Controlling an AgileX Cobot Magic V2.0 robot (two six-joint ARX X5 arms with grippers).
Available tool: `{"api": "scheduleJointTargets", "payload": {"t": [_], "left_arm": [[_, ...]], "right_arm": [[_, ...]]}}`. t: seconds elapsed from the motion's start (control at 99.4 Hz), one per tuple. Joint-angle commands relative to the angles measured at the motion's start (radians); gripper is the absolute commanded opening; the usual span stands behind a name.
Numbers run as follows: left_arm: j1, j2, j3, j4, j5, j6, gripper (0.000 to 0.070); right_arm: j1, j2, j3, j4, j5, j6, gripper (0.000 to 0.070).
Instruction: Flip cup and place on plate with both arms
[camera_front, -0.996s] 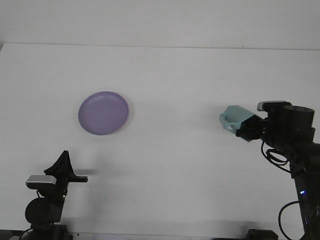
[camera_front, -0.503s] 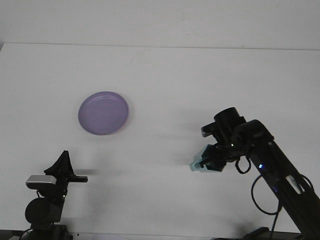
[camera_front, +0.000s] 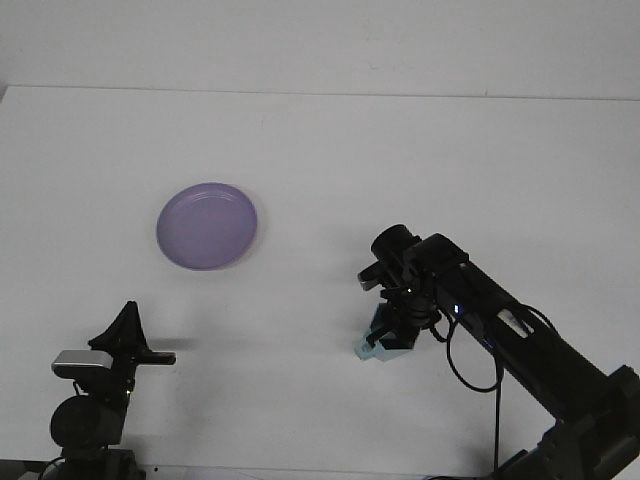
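Two arms of mine show over the white bench (camera_front: 330, 150), one reaching, one parked. My right arm (camera_front: 510, 330) stretches from the near right corner toward the middle of the bench, its black links and looping cables lying across the surface on that side. My right gripper (camera_front: 385, 338) points downward and is clamped on the pale blue cup (camera_front: 372, 348), which sits low at the fingertips, at or just above the bench surface; I cannot tell whether it touches, nor which way its mouth faces, since the gripper body covers most of it. The purple plate (camera_front: 207, 225) lies flat left of centre, well apart from the cup, with nothing on it and bare bench between the two. My left gripper (camera_front: 140, 350) rests near the near left corner, close to the front edge, on its folded arm with a grey camera housing (camera_front: 80, 361) beside it; seen edge-on as a dark wedge with a short bar, so I cannot tell how it is set. Its shadow falls on the bench just beside it.
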Motion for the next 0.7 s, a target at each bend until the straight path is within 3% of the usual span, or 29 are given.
{"api": "scheduleJointTargets", "payload": {"t": [0.0,0.171,0.282,0.463,0.503,0.614,0.694], "left_arm": [[-0.002,0.0,-0.019,0.01,0.003,-0.004,0.0015],[-0.002,0.0,-0.019,0.01,0.003,-0.004,0.0015],[-0.002,0.0,-0.019,0.01,0.003,-0.004,0.0014],[-0.002,0.0,-0.019,0.01,0.003,-0.003,0.0015],[-0.002,0.0,-0.019,0.01,0.003,-0.003,0.0015],[-0.002,0.0,-0.019,0.012,0.003,-0.004,0.0015],[-0.002,0.0,-0.019,0.014,0.006,-0.01,0.0015]], "right_arm": [[0.01,0.027,0.022,0.003,0.001,-0.017,0.0],[0.013,0.032,0.022,0.02,-0.008,-0.027,0.0007],[0.013,0.032,0.022,0.021,-0.007,-0.041,0.0136],[0.013,0.032,0.022,0.026,-0.008,-0.047,0.0142],[0.013,0.032,0.022,0.026,-0.007,-0.052,0.019],[0.011,0.024,0.027,0.018,-0.003,-0.051,0.0422],[0.002,0.0,0.043,0.006,-0.005,-0.062,0.043]]}}
